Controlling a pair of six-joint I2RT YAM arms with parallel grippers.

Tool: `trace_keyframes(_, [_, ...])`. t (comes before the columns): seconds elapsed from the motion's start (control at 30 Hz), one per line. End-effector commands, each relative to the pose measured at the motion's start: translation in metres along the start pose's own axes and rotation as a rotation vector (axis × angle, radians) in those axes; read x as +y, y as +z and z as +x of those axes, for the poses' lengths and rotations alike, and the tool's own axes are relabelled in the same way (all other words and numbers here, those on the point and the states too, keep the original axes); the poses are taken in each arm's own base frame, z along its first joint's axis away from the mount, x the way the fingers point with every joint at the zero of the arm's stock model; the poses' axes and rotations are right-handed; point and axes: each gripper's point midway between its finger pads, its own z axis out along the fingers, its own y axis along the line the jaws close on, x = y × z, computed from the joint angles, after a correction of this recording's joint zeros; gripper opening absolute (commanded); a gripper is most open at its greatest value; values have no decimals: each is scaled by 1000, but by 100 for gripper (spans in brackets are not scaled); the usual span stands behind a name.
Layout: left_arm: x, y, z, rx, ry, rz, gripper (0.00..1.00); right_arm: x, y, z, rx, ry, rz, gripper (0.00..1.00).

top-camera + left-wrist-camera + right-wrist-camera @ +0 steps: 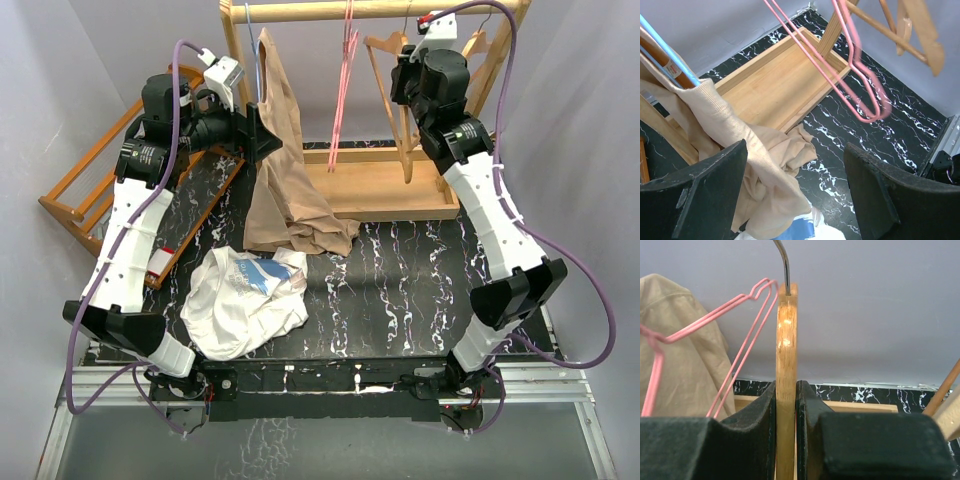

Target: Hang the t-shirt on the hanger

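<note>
The white cotton t-shirt with a blue print (pixel 245 300) lies crumpled on the black marbled surface (pixel 400 280) near the left arm's base, with neither arm touching it. The thin pink wire hanger (pixel 343 90) hangs from the wooden rack rod (pixel 300 11), free of both arms. The right claw (pixel 786 390) is clamped tight on a thick light-wood hanger (pixel 786 330), with the pink one just beside it. That is the main risk: this looks like the wrong hanger, and pulling it off the rod could catch the pink wire and drag or drop it. The left claw (pixel 795 150) is spread wide and holds nothing. It hovers beside the hanging beige-tan garment (pixel 285 190), so a careless reach toward the pink hanger could snag that cloth and pull it off the rack.
</note>
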Motion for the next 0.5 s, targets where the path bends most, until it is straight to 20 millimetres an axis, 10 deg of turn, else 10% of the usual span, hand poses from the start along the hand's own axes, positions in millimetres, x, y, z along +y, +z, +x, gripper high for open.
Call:
trace_keyframes(0.0, [-13, -14, -12, -46, 20, 22, 75, -6, 1, -41, -129, 1, 46, 8])
trace_keyframes(0.23, [-14, -18, -7, -35, 32, 17, 75, -7, -6, -12, -66, 44, 46, 11])
trace_keyframes(0.47, [-6, -35, 23, 48, 126, -55, 75, -10, -46, 8, -3, 57, 10, 53])
